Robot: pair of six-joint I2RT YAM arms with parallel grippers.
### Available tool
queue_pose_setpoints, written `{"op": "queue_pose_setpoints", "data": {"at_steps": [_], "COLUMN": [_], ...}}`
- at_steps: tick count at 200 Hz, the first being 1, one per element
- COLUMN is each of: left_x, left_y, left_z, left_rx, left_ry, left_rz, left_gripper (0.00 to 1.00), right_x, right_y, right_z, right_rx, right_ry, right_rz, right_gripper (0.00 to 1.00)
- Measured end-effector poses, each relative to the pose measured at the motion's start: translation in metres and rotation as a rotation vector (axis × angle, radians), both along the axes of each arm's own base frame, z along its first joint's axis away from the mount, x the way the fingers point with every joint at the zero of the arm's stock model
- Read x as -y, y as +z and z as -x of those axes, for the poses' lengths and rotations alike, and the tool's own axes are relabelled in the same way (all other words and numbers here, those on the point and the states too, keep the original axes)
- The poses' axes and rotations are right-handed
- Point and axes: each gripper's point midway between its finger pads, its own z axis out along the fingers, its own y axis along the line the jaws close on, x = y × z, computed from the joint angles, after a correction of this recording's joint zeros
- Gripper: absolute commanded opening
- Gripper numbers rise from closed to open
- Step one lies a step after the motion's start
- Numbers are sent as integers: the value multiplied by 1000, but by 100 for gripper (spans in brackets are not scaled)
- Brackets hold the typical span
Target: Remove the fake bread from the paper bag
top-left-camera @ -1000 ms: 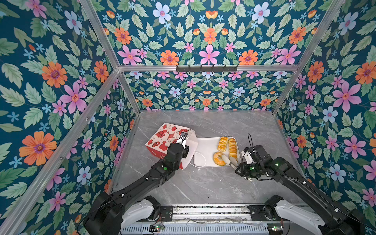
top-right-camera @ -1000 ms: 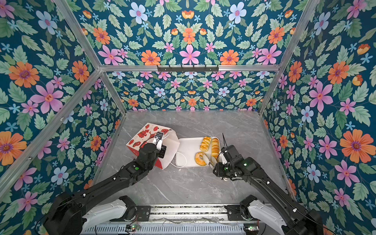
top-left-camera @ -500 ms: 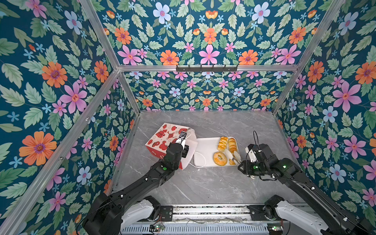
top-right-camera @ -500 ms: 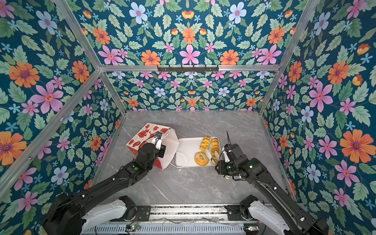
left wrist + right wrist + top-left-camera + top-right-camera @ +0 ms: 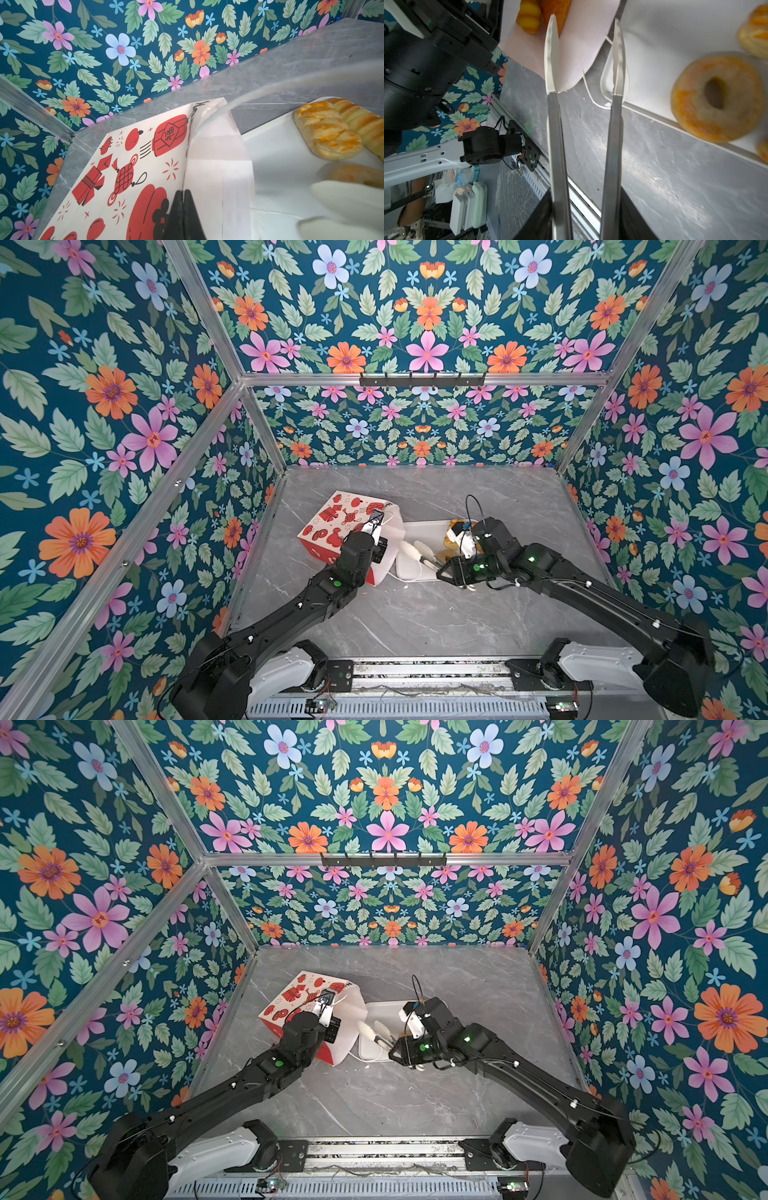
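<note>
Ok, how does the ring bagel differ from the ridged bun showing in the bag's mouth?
Place: the ring bagel lies out on the white tray; the ridged bun sits inside the paper bag. Shape: the ring bagel is a smooth ring with a hole; the ridged bun has rounded lobes. Colour: the ring bagel is mottled tan-orange, the ridged bun brighter yellow-orange. Both are toy breads.
</note>
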Motion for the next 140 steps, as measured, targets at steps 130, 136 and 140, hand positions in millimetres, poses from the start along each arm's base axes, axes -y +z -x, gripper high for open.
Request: {"op": "queue_pose_setpoints", "data": {"at_steps": [130,136,140], "left_x": [28,28,28], "left_y": [11,12,12], "left_z": [-12,-11,-10], "left_rx": [78,80,81], "left_ry": [-138,-143,-145], "left_rz": [-118,-115,-114], "left_gripper": [0,0,0], "right_x": [-57,-58,-59], "right_y": [-33,-36,-38], "right_z": [-30,-34,-36], "right_rx": [21,25,28], "right_ry": [53,46,42], "right_rz": [-31,-20,-13], "right_gripper": [41,41,41]}}
